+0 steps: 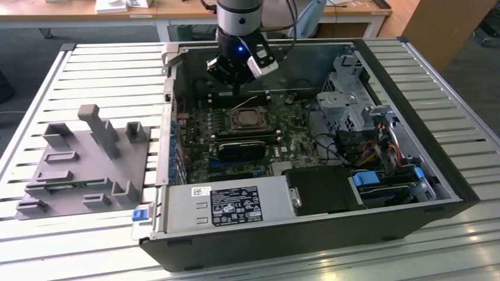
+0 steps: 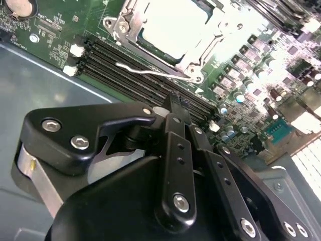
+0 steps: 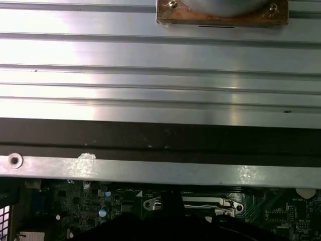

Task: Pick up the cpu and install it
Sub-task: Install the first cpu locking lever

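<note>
Here, arm upright, tool [image 1: 238,88] closed and empty, just above memory slots beside socketed cpu [image 1: 248,119]

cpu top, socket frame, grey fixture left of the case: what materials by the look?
cpu: pale metal top, likely plated; it glares bright. Socket frame: bare stamped steel, shiny, with screws. Grey fixture: matte plastic, possibly printed; dull, uniform, blocky.

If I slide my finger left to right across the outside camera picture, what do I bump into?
Grey plastic holder block with upright posts → silver square cpu in its metal-framed socket → grey metal drive cage → ribbed metal table.
</note>
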Available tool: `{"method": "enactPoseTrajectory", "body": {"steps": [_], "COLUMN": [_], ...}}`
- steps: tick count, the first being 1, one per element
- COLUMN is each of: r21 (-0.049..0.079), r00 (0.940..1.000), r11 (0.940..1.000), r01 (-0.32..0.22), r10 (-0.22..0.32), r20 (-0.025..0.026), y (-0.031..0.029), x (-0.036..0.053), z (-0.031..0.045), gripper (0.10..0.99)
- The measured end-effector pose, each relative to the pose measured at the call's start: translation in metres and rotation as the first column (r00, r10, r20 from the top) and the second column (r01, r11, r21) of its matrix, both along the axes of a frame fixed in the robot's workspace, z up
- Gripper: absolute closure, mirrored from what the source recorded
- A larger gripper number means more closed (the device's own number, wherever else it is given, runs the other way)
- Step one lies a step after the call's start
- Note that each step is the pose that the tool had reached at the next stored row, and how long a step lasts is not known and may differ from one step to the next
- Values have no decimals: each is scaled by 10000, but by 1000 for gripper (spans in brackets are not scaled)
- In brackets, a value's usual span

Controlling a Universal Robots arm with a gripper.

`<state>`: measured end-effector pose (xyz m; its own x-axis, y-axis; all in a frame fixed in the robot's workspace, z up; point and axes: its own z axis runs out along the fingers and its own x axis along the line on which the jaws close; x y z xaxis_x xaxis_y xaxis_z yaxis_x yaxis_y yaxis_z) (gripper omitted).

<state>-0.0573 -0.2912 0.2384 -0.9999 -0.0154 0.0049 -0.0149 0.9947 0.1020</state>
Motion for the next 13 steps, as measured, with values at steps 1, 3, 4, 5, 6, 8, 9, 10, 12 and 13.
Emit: {"method": "enactPoseTrajectory", "body": {"steps": [1,3,4,5,6,8,9,10,12,13], "r21": [-1,-1,-2,-2,0,-10,-32,-55,-72,-72], "r00": [10000,10000,10000,10000,10000,10000,10000,10000,10000,10000], "r11": [10000,10000,10000,10000,10000,10000,10000,10000,10000,10000], "r01": [-1,-1,-1,-1,-1,0,0,0,-6,-14], "r10": [1,1,1,1,1,0,0,0,6,14], "r20": [0,0,-1,-1,1,1,0,0,0,0], "y": [1,1,1,1,1,2,5,7,8,9], "x": [9,32,47,60,68,75,78,82,88,92], "z": [-10,-36,-51,-71,-88,-107,-112,-119,-135,-143], "gripper": [980,980,980,980,980,980,980,980,980,980]}}
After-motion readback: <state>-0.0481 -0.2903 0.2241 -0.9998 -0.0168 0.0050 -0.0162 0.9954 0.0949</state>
